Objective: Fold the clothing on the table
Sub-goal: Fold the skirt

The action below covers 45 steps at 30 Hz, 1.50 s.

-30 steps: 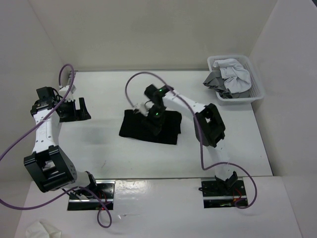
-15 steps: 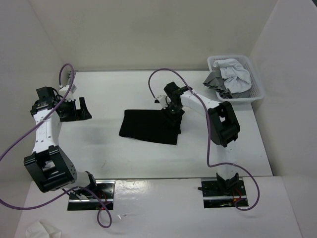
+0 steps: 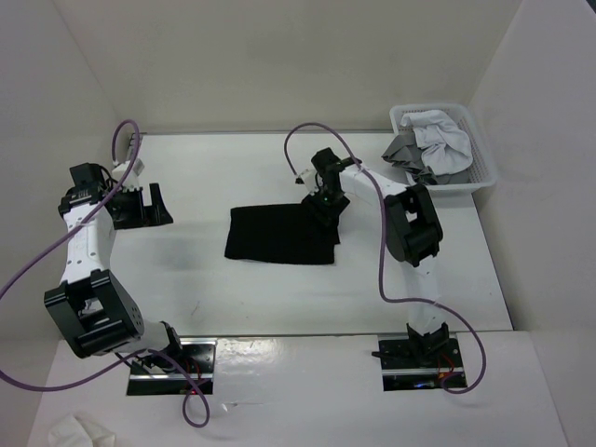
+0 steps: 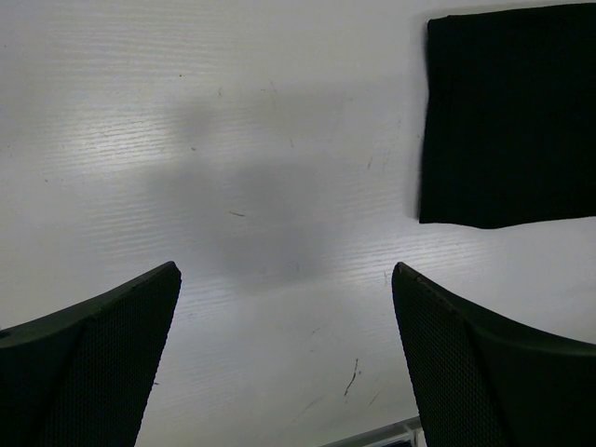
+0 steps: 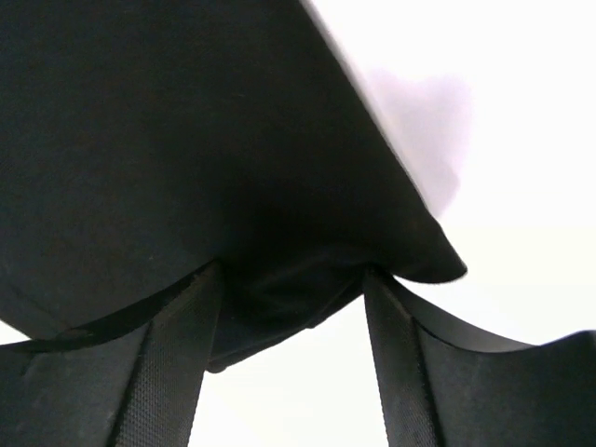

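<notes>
Right gripper point(image 3: 325, 198) had moved from the middle of the clothing point(image 3: 279, 235) out to its far right corner, and the elbow had swung right with it. Left arm hadn't moved.

Clothing lay as a flat black rectangle around the middle of the table point(image 3: 186, 279), slightly skewed.

Top view hid the contact: the right gripper's body covered that corner. Right wrist view showed it: a bunched fold of black fabric sat between the two fingers point(image 5: 168, 372), which were still part open, not yet clamped on the clothing. White table showed past the fabric edge on the right.

Left gripper point(image 3: 140, 207) hung over bare table at the left, well apart from the clothing. Its wrist view showed the fingers spread wide with nothing between them, and one corner of the clothing at upper right.

Only the top view showed the white basket point(image 3: 485, 174) at the far right, holding a white garment point(image 3: 442, 130) and a grey garment point(image 3: 404, 149), the grey one hanging over the rim.
</notes>
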Tool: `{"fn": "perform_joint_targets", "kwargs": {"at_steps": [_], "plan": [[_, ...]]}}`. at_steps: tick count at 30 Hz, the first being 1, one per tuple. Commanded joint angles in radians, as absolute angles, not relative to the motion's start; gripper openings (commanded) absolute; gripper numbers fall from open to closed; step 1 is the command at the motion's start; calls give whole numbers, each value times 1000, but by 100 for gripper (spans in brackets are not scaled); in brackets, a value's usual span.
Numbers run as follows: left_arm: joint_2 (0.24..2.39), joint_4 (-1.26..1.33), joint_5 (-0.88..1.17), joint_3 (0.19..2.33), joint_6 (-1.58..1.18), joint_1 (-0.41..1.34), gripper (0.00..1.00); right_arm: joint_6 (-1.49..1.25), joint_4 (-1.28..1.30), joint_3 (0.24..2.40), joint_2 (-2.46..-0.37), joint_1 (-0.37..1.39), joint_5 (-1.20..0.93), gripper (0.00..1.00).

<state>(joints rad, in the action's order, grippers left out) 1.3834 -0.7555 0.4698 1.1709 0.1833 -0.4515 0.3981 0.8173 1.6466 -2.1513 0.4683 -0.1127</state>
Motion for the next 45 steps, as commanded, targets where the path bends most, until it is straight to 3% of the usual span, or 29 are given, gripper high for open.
{"fn": "perform_joint_targets", "kwargs": {"at_steps": [1, 4, 22, 31, 36, 39, 40, 42, 43, 45], "plan": [[1390, -752, 474, 1204, 201, -459, 100, 376, 755, 1718, -2230, 446, -75, 67], [1390, -761, 463, 1204, 210, -459, 100, 367, 744, 1752, -2260, 446, -45, 73], [1390, -752, 454, 1204, 201, -459, 100, 276, 721, 1925, -2361, 330, 32, 73], [1381, -752, 454, 1204, 201, -459, 100, 276, 746, 1890, -2330, 321, -84, 73], [1359, -752, 445, 1186, 201, -459, 100, 296, 746, 1826, -2312, 287, -196, 60], [1359, -752, 445, 1186, 201, -459, 100, 305, 746, 1792, -2312, 269, -228, 43], [1359, -761, 445, 1186, 201, -459, 100, 305, 746, 1775, -2312, 268, -229, 32], [1359, -761, 454, 1186, 201, -459, 100, 314, 746, 1760, -2303, 268, -229, 20], [1359, -761, 454, 1186, 201, -459, 100, 314, 746, 1749, -2303, 259, -229, 7], [1359, -770, 454, 1186, 210, -459, 100, 314, 736, 1749, -2292, 250, -229, 0]]}}
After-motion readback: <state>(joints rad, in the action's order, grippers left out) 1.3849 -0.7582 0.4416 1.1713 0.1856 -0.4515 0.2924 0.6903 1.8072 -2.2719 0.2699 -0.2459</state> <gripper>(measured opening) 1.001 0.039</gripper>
